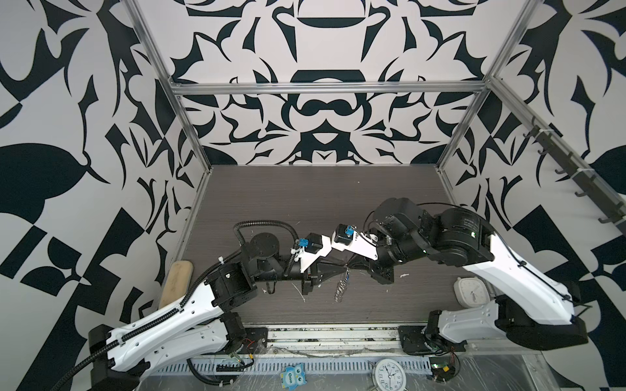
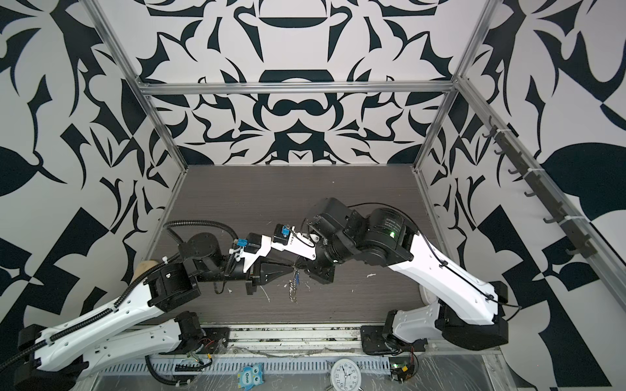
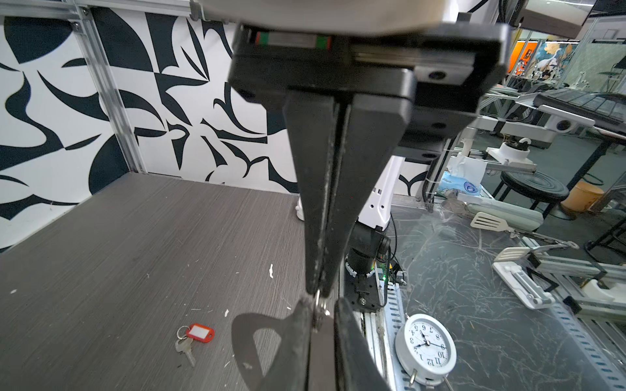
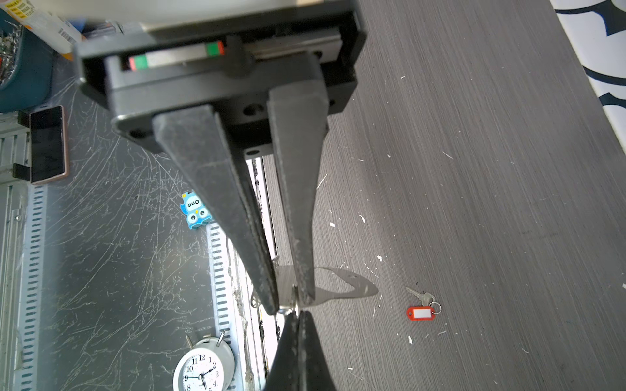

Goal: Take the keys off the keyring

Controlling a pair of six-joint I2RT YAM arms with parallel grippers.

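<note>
Grey tabletop (image 3: pixel 135 237); lower centre, right gripper (image 4: pixel 290 303) clamps the keyring (image 4: pixel 352 287), left gripper (image 3: pixel 318 294) still closing on its small ring (image 3: pixel 318 304).

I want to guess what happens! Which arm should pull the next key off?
Probably the left. The left fingers are closing on a small ring at the edge of the keyring, while the right fingers clamp it steady. The red key already lies on the table.

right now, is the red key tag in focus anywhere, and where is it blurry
Left wrist view: red key tag sharp; right wrist view: crisp too, but the white casing by the lens is blurred; in both top views: softer, keyring just a thin glint, tag not visible.
</note>
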